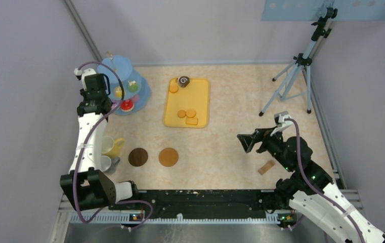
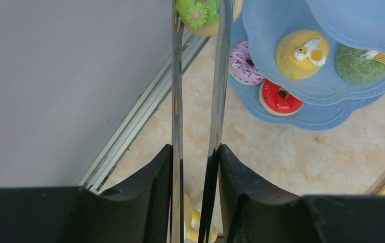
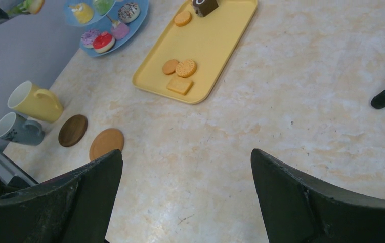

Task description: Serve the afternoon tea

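My left gripper is shut on the long metal tongs. The tong tips pinch a green flower doughnut beside the blue tiered stand, held off the table. The stand carries a pink doughnut, a red doughnut, a yellow cake and a green cake. The yellow tray holds orange biscuits and a chocolate roll. A yellow mug, a grey mug and two brown coasters sit near left. My right gripper hovers open and empty over bare table.
A small wooden block lies by the right arm. A tripod stands at the back right. Walls and a metal rail close in the left side next to the stand.
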Robot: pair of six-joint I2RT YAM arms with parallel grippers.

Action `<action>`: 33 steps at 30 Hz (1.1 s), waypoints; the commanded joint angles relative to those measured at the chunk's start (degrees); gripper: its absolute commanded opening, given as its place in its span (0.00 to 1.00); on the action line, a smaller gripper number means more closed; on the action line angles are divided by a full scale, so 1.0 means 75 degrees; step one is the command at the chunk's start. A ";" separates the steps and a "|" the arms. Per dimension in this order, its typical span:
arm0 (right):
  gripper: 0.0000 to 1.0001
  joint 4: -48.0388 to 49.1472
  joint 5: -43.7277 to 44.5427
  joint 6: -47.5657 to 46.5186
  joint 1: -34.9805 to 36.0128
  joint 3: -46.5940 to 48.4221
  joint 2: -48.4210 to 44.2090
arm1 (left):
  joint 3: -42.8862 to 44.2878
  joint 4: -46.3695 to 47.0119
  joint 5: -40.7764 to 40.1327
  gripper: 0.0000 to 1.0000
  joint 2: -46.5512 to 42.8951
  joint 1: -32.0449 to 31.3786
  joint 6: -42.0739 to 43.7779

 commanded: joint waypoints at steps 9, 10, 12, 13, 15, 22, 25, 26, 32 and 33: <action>0.95 0.0256 -0.0173 -0.0052 -0.0048 0.0021 -0.0045 | -0.1001 0.2219 0.0550 0.21 0.0027 0.0043 0.0537; 0.95 0.0236 -0.0188 -0.0042 -0.0053 0.0024 -0.0024 | -0.1136 0.2414 0.0616 0.22 -0.0044 0.0043 0.0574; 0.95 0.0271 -0.0269 -0.0049 -0.0054 -0.0014 -0.0052 | -0.1234 0.2638 0.0873 0.22 -0.0070 0.0044 0.0624; 0.95 0.0313 -0.0255 -0.0046 -0.0053 -0.0062 -0.0082 | -0.1218 0.2646 0.0997 0.22 -0.0059 0.0040 0.0629; 0.95 0.0328 -0.0128 -0.0035 -0.0054 -0.0057 -0.0071 | -0.1153 0.2627 0.1176 0.22 -0.0026 0.0034 0.0634; 0.95 0.0267 -0.0308 -0.0071 -0.0054 0.0036 -0.0019 | -0.1289 0.2766 0.1351 0.24 -0.0120 0.0031 0.0556; 0.95 0.0200 -0.0127 -0.0067 -0.0054 0.0069 -0.0015 | -0.1308 0.2919 0.1660 0.26 0.0012 0.0032 0.0595; 0.95 0.0181 -0.0146 -0.0069 -0.0051 0.0069 -0.0016 | -0.1245 0.2898 0.1784 0.26 0.0097 0.0032 0.0575; 0.95 0.0205 -0.0130 -0.0079 -0.0045 0.0100 0.0018 | -0.1188 0.2905 0.1933 0.33 0.0406 0.0030 0.0564; 0.95 0.0198 -0.0073 -0.0079 -0.0050 0.0129 0.0034 | -0.1171 0.2885 0.1890 0.34 0.0442 0.0031 0.0601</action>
